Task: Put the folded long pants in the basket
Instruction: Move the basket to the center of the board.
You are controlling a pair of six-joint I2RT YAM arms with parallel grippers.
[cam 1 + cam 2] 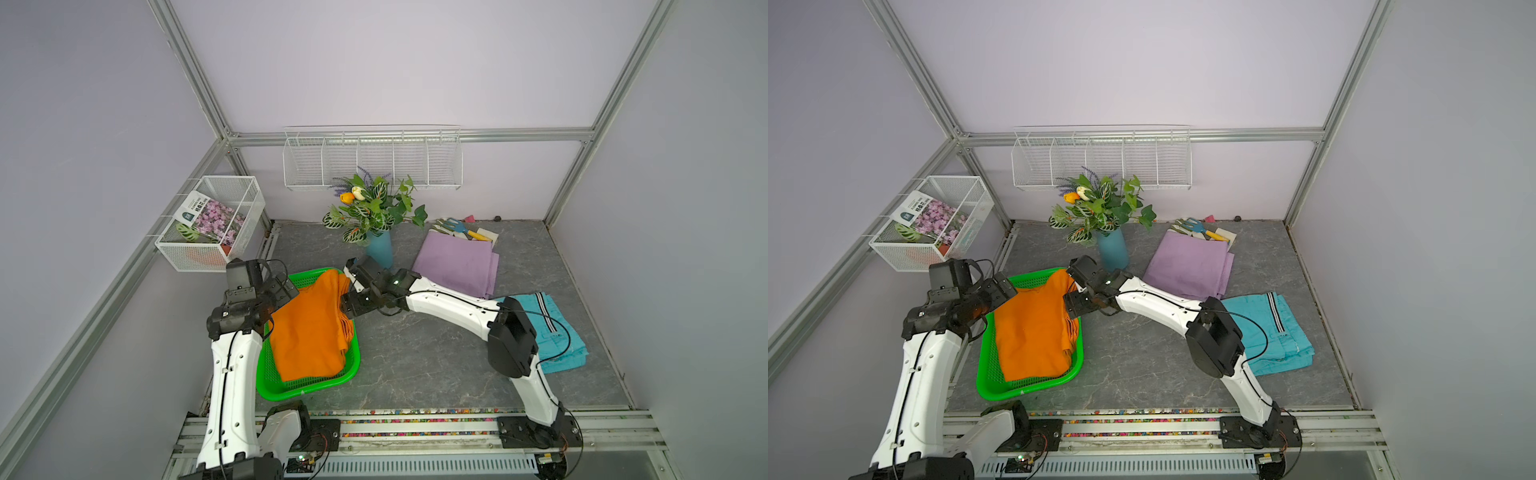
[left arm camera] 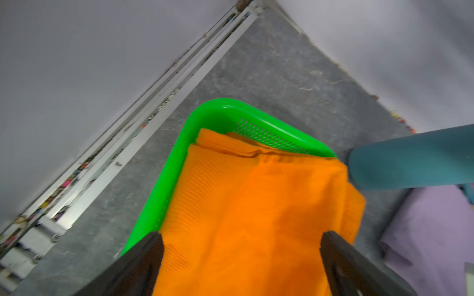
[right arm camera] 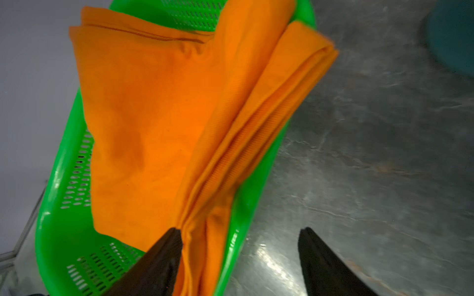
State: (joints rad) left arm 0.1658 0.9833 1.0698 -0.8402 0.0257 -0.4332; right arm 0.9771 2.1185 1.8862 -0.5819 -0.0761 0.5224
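The orange folded long pants (image 1: 309, 328) (image 1: 1034, 332) lie in the green basket (image 1: 307, 388) (image 1: 1025, 390), with the far right corner draped over the rim. My left gripper (image 1: 286, 291) (image 2: 241, 235) hovers over the pants' far left end, open, with orange cloth (image 2: 256, 205) below its spread jaws. My right gripper (image 1: 347, 286) (image 3: 241, 232) is at the basket's far right side, open, with one finger against the cloth's folded edge (image 3: 205, 230). Lilac pants (image 1: 457, 262) and teal pants (image 1: 561, 345) lie on the table at the right.
A blue vase of plants (image 1: 380, 245) stands just behind my right gripper. Garden tools and gloves (image 1: 465, 228) lie at the back right. A white wire box basket (image 1: 212, 224) hangs on the left wall. A long wire rack (image 1: 374, 158) hangs on the back wall.
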